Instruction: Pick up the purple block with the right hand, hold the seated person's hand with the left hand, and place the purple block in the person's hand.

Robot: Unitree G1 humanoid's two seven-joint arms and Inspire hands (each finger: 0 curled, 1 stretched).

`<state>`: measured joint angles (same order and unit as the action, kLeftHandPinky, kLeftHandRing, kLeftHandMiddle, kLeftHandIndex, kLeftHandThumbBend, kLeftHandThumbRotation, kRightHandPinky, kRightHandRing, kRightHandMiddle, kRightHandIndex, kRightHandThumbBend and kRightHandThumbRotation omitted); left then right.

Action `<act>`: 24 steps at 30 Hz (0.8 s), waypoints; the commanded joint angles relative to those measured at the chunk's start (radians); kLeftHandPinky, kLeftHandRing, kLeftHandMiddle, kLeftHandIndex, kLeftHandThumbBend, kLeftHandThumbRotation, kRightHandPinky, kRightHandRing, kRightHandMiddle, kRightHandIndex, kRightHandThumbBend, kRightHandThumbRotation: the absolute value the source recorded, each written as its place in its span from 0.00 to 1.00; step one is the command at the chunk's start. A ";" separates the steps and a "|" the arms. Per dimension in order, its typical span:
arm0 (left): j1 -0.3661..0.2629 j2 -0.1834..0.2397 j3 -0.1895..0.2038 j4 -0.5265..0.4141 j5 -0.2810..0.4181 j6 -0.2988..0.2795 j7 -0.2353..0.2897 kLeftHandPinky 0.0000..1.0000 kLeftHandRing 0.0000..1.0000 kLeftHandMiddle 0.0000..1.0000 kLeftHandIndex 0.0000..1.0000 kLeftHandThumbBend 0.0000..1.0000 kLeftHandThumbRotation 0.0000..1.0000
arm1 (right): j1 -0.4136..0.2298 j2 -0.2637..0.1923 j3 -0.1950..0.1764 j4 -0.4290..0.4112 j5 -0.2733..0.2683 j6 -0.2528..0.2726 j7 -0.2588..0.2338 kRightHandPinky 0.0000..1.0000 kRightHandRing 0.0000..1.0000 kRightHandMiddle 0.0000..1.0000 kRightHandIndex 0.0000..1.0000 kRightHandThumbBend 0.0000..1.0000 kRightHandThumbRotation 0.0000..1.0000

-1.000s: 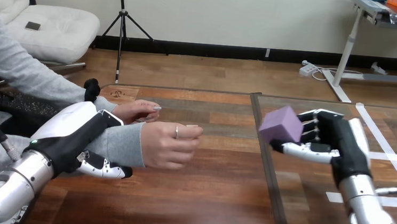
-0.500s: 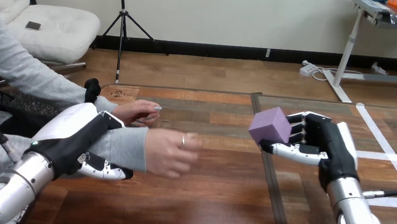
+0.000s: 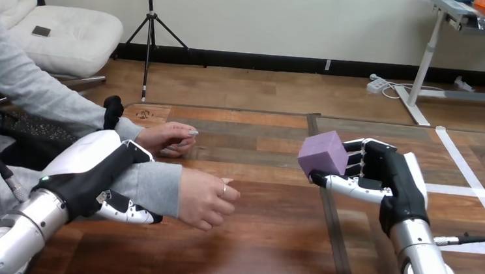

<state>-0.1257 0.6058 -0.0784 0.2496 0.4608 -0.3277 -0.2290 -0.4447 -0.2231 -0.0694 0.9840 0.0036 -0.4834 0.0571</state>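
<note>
The right hand [image 3: 390,178] has its fingers clamped on the block [image 3: 323,154], held above the desk [image 3: 263,256] and well apart from the person's hand [image 3: 203,199]. The left hand [image 3: 96,171] wraps the person's forearm [image 3: 151,185], fingers curled under it. The person's hand is knuckles-up and loosely closed, so a block released onto it would likely tumble to the desk.
</note>
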 commanded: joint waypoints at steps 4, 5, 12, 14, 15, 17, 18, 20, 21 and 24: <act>-0.096 -0.047 -0.011 -0.018 -0.020 -0.040 0.047 0.16 0.22 0.30 0.35 0.63 0.00 | -0.038 0.026 -0.013 -0.073 0.016 0.012 -0.003 0.34 0.38 0.43 0.43 0.86 0.00; -0.097 -0.048 -0.011 -0.016 -0.020 -0.044 0.050 0.16 0.22 0.30 0.35 0.63 0.00 | -0.038 0.027 -0.013 -0.074 0.016 0.012 -0.003 0.34 0.38 0.43 0.43 0.86 0.00; -0.110 -0.062 -0.017 0.002 -0.018 -0.075 0.076 0.15 0.21 0.30 0.34 0.64 0.00 | -0.036 0.044 -0.015 -0.083 0.019 0.014 -0.004 0.34 0.38 0.43 0.44 0.85 0.00; -0.113 -0.064 -0.018 0.006 -0.016 -0.080 0.080 0.15 0.21 0.29 0.34 0.64 0.00 | -0.035 0.048 -0.017 -0.083 0.018 0.011 -0.003 0.34 0.38 0.43 0.44 0.85 0.00; -0.115 -0.067 -0.019 0.008 -0.015 -0.084 0.084 0.15 0.21 0.29 0.34 0.64 0.00 | -0.035 0.051 -0.018 -0.082 0.020 0.006 0.001 0.34 0.38 0.43 0.44 0.85 0.00; -0.117 -0.069 -0.019 0.011 -0.013 -0.089 0.088 0.15 0.21 0.29 0.34 0.64 0.00 | -0.035 0.053 -0.020 -0.081 0.023 0.002 0.006 0.34 0.38 0.43 0.44 0.85 0.00; -0.118 -0.072 -0.019 0.010 -0.012 -0.088 0.091 0.15 0.21 0.29 0.34 0.64 0.00 | -0.035 0.056 -0.021 -0.080 0.025 -0.004 0.009 0.34 0.38 0.43 0.44 0.85 0.00; -0.119 -0.076 -0.019 0.009 -0.011 -0.087 0.093 0.15 0.21 0.29 0.34 0.64 0.00 | -0.035 0.060 -0.022 -0.079 0.027 -0.010 0.013 0.34 0.38 0.43 0.44 0.85 0.00; -0.120 -0.080 -0.019 0.010 -0.010 -0.089 0.098 0.15 0.21 0.29 0.34 0.64 0.00 | -0.035 0.063 -0.022 -0.079 0.027 -0.013 0.013 0.34 0.37 0.43 0.44 0.85 0.00; -0.124 -0.086 -0.020 0.016 -0.010 -0.098 0.111 0.15 0.21 0.29 0.34 0.63 0.00 | -0.035 0.068 -0.022 -0.079 0.026 -0.015 0.014 0.34 0.37 0.43 0.44 0.85 0.00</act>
<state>-0.1484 0.5624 -0.0928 0.2835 0.4750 -0.3693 -0.1694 -0.4342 -0.1745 -0.0775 0.9597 0.0077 -0.4628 0.0675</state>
